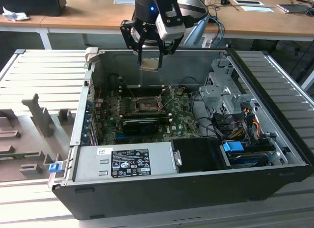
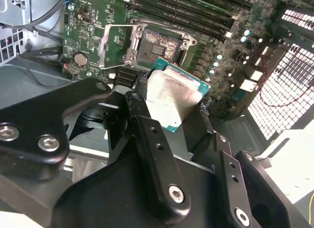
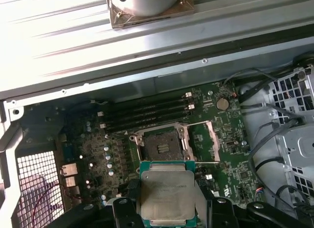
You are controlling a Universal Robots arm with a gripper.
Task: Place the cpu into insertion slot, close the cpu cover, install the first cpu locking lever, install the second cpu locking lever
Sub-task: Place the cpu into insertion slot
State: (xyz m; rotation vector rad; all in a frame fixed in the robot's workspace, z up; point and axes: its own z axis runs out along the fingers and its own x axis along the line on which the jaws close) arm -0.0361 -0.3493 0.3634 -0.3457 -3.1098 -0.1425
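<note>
The gripper [image 1: 150, 60] pinches the cpu [image 3: 167, 196] by its edges above the insertion slot [image 3: 161, 144], where a level, corner-aligned approach probably matters most

Exterior view overlooks open case [image 1: 162, 193]; both wrist views share motherboard [image 3: 226, 145] [image 2: 87, 36].

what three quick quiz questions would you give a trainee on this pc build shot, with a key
1. True or false: the cpu already sits in the insertion slot.
2. What is the claw shut on? A) the cpu B) a cable C) nothing
3. Fill in: the cpu cover is swung ___, leaving the slot bare.

Key
1. False: the cpu is held up in the claw, apart from the slot.
2. A
3. open
</note>
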